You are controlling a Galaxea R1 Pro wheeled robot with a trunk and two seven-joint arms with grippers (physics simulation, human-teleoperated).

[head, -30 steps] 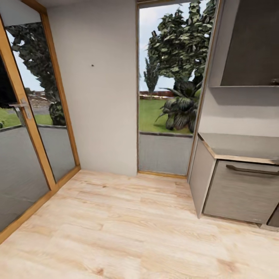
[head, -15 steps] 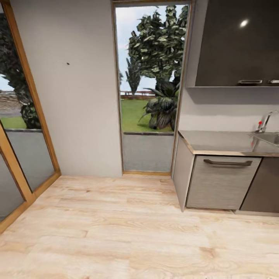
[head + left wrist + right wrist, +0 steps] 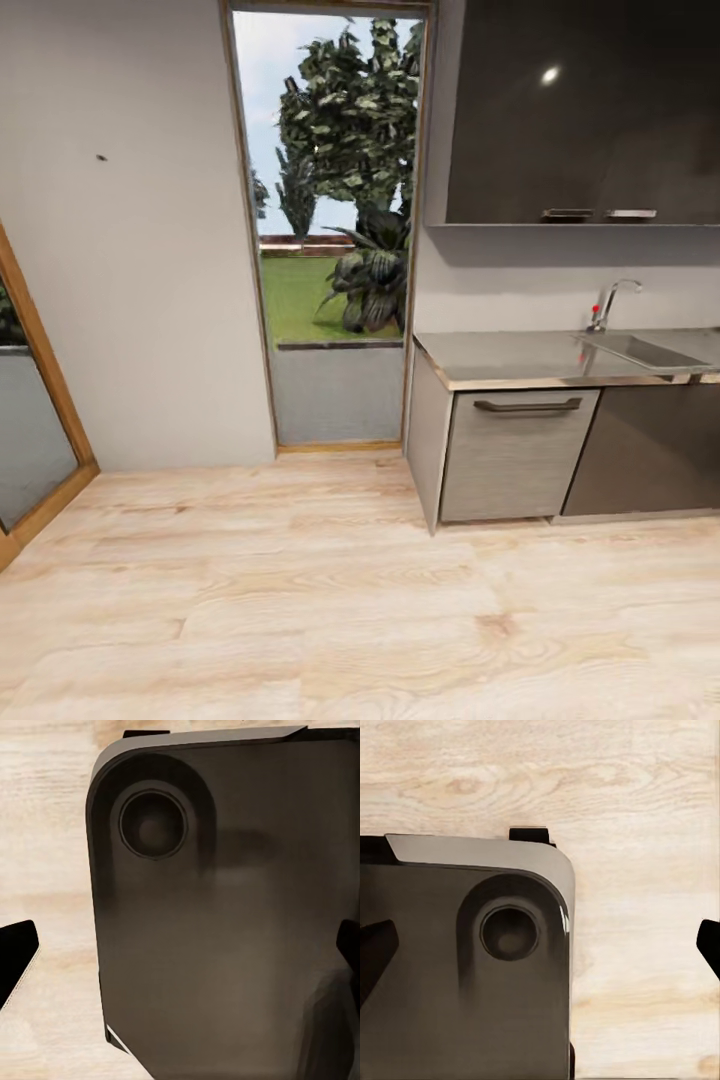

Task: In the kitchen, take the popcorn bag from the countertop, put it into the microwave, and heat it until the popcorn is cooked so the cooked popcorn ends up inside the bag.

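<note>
The grey countertop (image 3: 510,358) runs along the right wall in the head view, over a pale drawer front (image 3: 515,455) and a dark glossy cabinet front (image 3: 650,450). The popcorn bag, the popcorn and the microwave are out of view. In the left wrist view my left gripper (image 3: 180,956) hangs open over my dark base (image 3: 225,907), its black fingertips (image 3: 15,964) far apart with nothing between them. My right gripper (image 3: 540,949) is open too, above the base (image 3: 457,967) and the wooden floor (image 3: 645,870).
A sink (image 3: 640,350) with a faucet (image 3: 610,303) is set into the worktop. A dark wall cabinet (image 3: 580,110) hangs above it. A tall window (image 3: 335,230) faces a garden, and a wood-framed glass door (image 3: 30,420) stands at the left. Light wooden floor (image 3: 300,600) stretches ahead.
The camera has swung to the right, so the whole picture has shifted left. The sink, faucet and dark cabinet front have come into view; the glass door has slid towards the left edge.
</note>
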